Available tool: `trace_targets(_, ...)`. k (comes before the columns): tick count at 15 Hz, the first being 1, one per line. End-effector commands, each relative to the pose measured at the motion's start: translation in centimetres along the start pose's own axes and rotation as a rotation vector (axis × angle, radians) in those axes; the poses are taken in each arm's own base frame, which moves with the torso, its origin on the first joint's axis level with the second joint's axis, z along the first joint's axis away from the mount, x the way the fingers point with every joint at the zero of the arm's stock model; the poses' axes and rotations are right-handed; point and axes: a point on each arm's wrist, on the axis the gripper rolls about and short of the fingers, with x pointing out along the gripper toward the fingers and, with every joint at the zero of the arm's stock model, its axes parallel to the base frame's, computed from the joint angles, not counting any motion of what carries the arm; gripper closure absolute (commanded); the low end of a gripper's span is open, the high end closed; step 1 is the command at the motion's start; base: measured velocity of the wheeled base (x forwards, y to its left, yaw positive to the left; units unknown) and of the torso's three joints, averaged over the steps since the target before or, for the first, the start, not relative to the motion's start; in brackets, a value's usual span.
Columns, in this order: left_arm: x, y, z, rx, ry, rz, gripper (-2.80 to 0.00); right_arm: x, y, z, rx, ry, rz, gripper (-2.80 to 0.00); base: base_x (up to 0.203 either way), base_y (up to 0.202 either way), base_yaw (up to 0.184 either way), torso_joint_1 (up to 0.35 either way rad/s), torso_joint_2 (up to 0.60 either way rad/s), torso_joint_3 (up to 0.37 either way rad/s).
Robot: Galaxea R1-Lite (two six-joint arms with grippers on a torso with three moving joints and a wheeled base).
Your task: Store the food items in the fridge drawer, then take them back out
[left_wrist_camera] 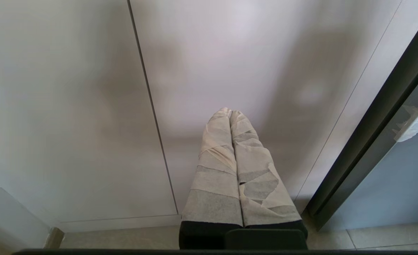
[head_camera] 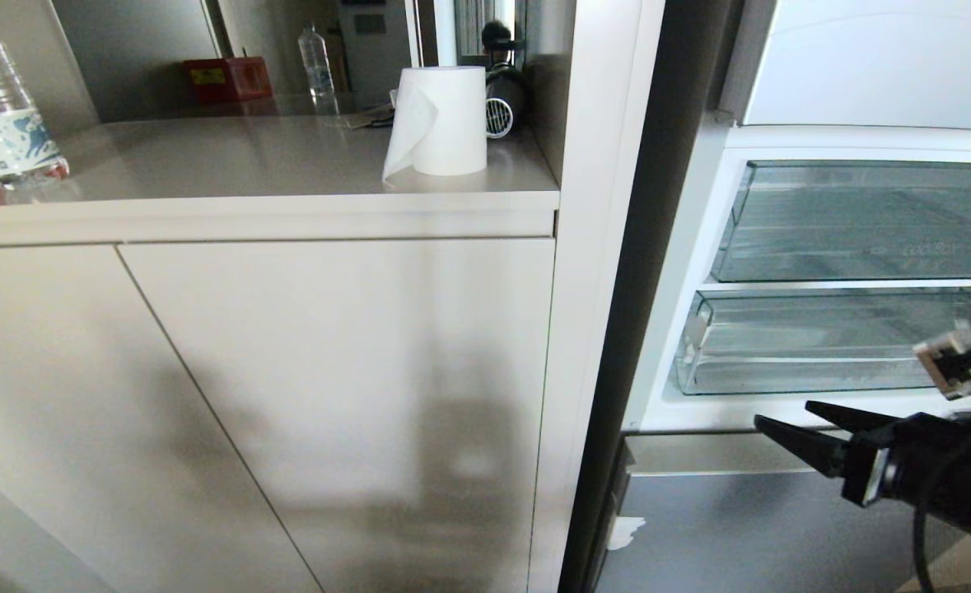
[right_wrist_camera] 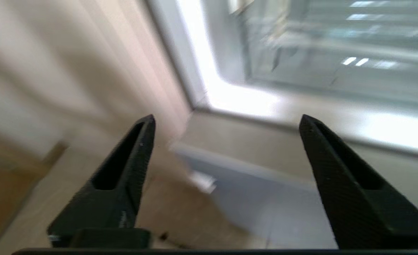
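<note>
Hovering below the fridge drawer (head_camera: pixel 814 342), my right gripper (head_camera: pixel 781 420) has its jaws spread, empty; left gripper (left_wrist_camera: pixel 230 112) jaws pressed together.

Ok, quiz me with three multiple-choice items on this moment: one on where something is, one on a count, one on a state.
1. Where is the right end effector?
A. Inside the fridge drawer
B. In front of the fridge, below the fridge drawer
C. Over the counter

2. How many clear drawers show in the fridge?
A. One
B. Two
C. Four

3. What state is the left end effector in?
A. Shut, empty
B. Open wide
C. Shut on a red item

Key: 1 B, the head view shows its black fingers low, beneath the drawer front. 2 B, the coolBox drawer sits above the fridge drawer. 3 A, in the left wrist view the taped fingers press together with nothing between, facing the cabinet door.
</note>
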Motion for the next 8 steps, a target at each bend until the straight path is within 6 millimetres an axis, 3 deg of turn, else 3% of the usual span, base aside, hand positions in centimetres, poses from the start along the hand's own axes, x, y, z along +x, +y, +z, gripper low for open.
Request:
trace_targets(1, 0.0, 0.0, 0.0, 0.000, 0.000, 0.001, 0.00, 3.3, -0.3, -1.3, -0.004, 0.037, -0.034, -2.80, 0.000, 0.000, 0.000, 0.000, 0.00, 0.000)
trace_targets(8, 0.0, 0.0, 0.0, 0.000, 0.000, 0.001, 0.00, 7.4, 1.7, -1.6, -0.055, -0.147, -0.203, -2.80, 0.000, 0.000, 0.000, 0.000, 0.00, 0.000)
